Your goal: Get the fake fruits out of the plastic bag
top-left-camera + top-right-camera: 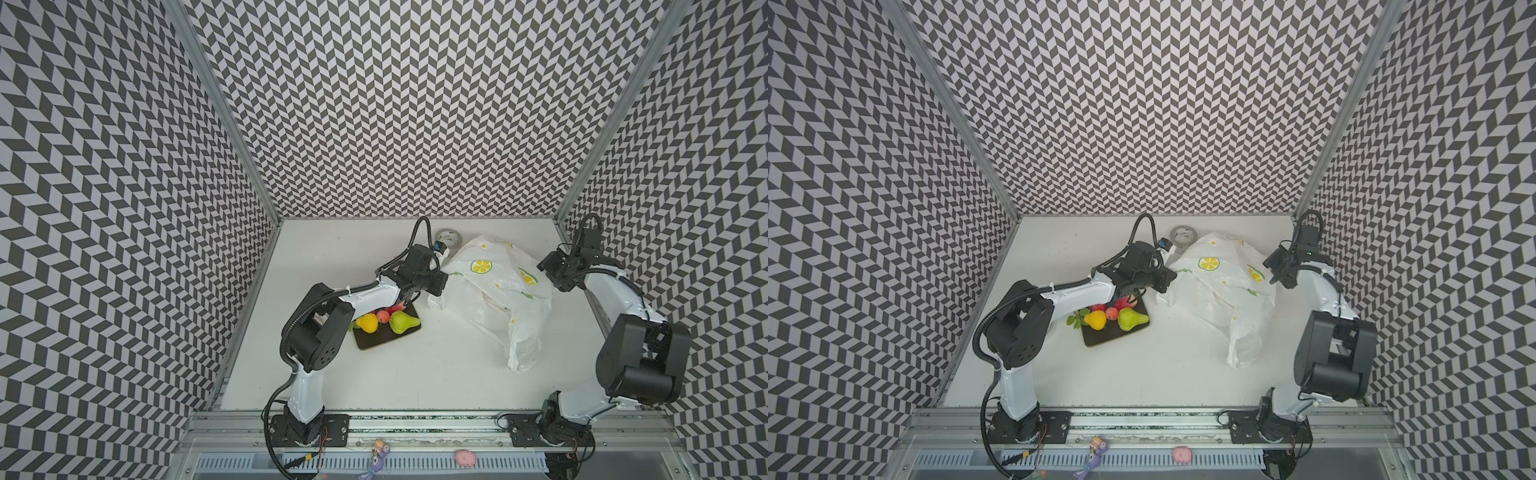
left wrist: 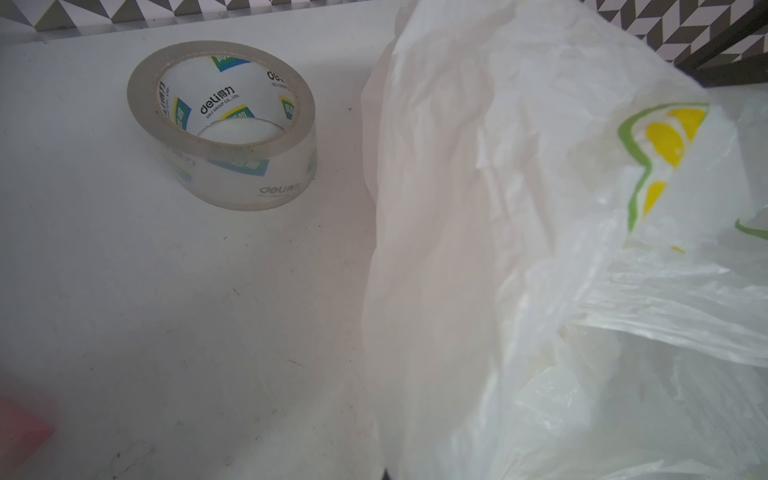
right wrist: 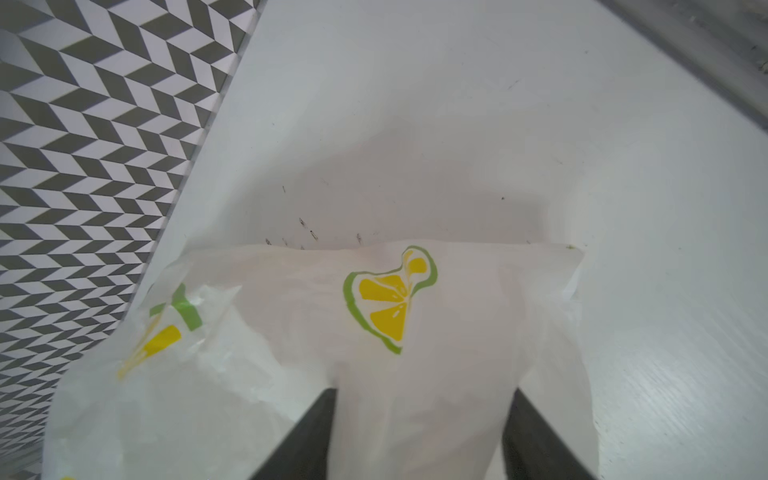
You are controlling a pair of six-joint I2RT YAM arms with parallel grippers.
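Your left pincer, shut, hangs just beside the plastic bag, its tips half hidden; any grip is unclear. Your right pincer stands parted astride a plastic bag fold.

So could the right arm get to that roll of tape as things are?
Probably not easily. The plastic bag lies heaped between the right claw and the tape roll, bag plastic sits between that claw's fingers, and the left arm hangs close by the roll.

bright, even, diffuse light
faint shadow on the table beyond the plastic bag; wrist views soft up close.
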